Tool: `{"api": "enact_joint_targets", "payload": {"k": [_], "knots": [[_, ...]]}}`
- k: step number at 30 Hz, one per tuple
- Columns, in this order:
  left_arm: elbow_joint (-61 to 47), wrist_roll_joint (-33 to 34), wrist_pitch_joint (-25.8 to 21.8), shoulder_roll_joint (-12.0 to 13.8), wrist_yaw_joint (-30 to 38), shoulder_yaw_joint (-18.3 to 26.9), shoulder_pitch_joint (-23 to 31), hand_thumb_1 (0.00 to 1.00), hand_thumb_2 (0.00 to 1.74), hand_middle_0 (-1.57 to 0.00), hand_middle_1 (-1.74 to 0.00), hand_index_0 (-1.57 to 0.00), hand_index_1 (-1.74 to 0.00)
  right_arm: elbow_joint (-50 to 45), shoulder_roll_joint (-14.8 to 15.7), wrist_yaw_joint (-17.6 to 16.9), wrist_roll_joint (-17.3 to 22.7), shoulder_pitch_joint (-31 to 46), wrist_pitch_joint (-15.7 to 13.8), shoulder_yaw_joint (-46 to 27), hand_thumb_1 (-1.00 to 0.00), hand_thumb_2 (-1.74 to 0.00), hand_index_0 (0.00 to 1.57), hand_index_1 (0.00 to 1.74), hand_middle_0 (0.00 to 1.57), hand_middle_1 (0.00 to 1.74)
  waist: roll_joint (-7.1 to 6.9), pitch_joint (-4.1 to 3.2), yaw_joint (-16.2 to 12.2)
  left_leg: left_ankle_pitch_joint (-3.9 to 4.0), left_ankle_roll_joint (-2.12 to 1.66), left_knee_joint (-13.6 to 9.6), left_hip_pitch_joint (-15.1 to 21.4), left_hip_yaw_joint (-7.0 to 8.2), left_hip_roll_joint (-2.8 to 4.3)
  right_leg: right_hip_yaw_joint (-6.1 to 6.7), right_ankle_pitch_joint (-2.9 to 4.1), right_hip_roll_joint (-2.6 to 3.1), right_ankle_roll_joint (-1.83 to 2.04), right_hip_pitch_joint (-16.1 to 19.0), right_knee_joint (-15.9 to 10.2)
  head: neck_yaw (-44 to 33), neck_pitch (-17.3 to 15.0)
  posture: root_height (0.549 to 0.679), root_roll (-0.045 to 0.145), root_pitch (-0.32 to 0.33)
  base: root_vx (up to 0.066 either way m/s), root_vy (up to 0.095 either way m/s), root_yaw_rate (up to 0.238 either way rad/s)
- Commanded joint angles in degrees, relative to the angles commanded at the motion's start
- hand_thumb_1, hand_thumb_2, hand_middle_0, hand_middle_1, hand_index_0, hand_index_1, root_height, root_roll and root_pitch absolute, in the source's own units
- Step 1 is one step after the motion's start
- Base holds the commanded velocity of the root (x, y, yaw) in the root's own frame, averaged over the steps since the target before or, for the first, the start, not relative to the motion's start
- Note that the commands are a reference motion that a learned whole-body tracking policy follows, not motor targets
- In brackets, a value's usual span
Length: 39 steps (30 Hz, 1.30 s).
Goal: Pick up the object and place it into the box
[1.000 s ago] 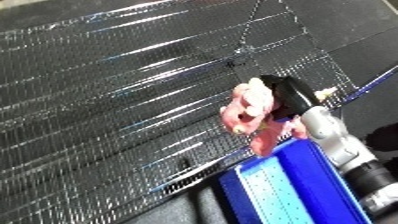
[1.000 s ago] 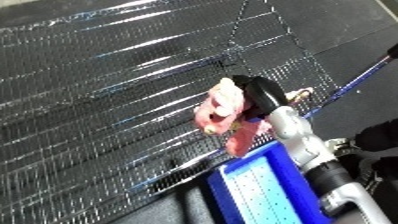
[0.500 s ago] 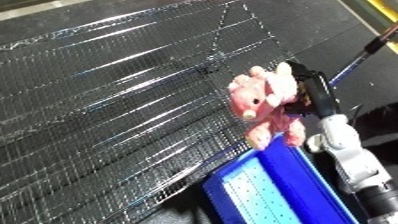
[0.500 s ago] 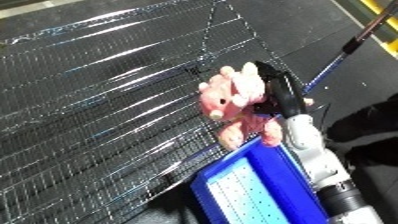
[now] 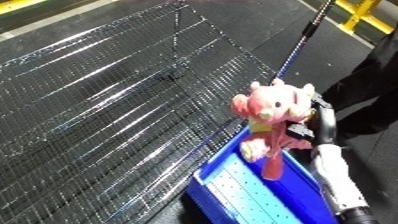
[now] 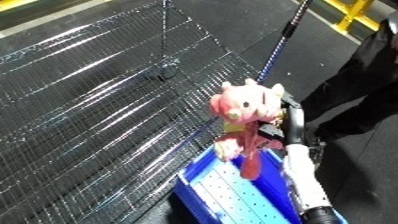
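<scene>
A pink plush toy (image 5: 271, 117) with a round head and dangling legs hangs in the air, held from behind by my right hand (image 5: 313, 115), whose black fingers are curled round its back. The toy's legs dangle over the far end of the blue bin (image 5: 240, 192), which sits at the lower middle of both views with a pale perforated floor. My white right forearm (image 5: 336, 175) rises from the lower right edge. My left hand shows in no view.
A broad black wire-mesh surface (image 5: 107, 100) fills the left and centre. A blue and black pole (image 5: 302, 42) slants from the top right toward the bin. Yellow railing (image 5: 364, 15) stands at the top right, and a dark shape lies at the right edge.
My right hand has carried the plush toy right and nearer, from over the wire mesh to above the blue bin's end. The view has also shifted and tilted.
</scene>
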Motion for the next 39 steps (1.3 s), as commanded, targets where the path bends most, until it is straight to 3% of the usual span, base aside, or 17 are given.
{"api": "enact_joint_targets", "payload": {"k": [7,15,27,39], "knots": [[0.07,0.73,-0.11,0.01,-0.17,0.26,0.11,1.00,1.74,-1.57,-1.74,-1.57,-1.74,2.26,1.76,-0.82,1.04,1.57,-0.71,-1.54,-0.40,-0.70,0.63,0.70,0.63,0.70,0.39,-0.04,-0.98,0.00,0.02,-0.24,0.36,0.65,0.00,0.38,0.17,0.18,-0.12,0.07,-0.48,-1.78,1.47,0.646,0.060,-0.142,-0.009,0.008,-0.049],[0.51,0.68,-0.35,-0.10,0.14,0.85,0.59,1.00,1.74,-1.57,-1.74,-1.57,-1.74,4.89,2.84,-2.42,0.69,1.88,-0.63,-2.80,0.00,0.00,0.00,0.00,0.00,0.00,0.60,-0.37,-1.31,-0.05,0.04,-0.41,0.31,1.08,0.03,0.52,0.37,0.41,-0.15,-0.02,-1.00,-1.04,0.29,0.648,0.061,-0.136,-0.011,0.002,-0.033],[0.62,1.55,-0.41,-0.13,0.32,1.16,0.87,1.00,1.74,-1.57,-1.74,-1.57,-1.74,5.68,3.68,-3.24,0.02,1.68,-0.80,-3.16,0.00,0.00,0.00,0.00,0.00,0.00,0.35,-1.05,-0.82,0.27,0.06,-1.26,0.19,1.11,0.10,0.12,0.60,0.66,0.03,0.09,-1.82,-0.92,-1.14,0.649,0.059,-0.128,-0.001,-0.009,0.010],[0.07,1.17,-0.10,-0.87,0.41,1.69,1.36,1.00,1.74,-1.57,-1.74,-1.57,-1.74,-0.66,6.17,1.30,2.22,1.35,-1.55,1.00,0.00,0.00,0.00,0.00,0.00,0.00,0.16,-1.25,-0.40,0.64,0.11,-1.79,0.37,1.12,0.18,0.21,0.21,0.90,0.13,-0.03,-1.79,-0.99,-1.62,0.649,0.058,-0.125,0.008,-0.004,0.003]]}}
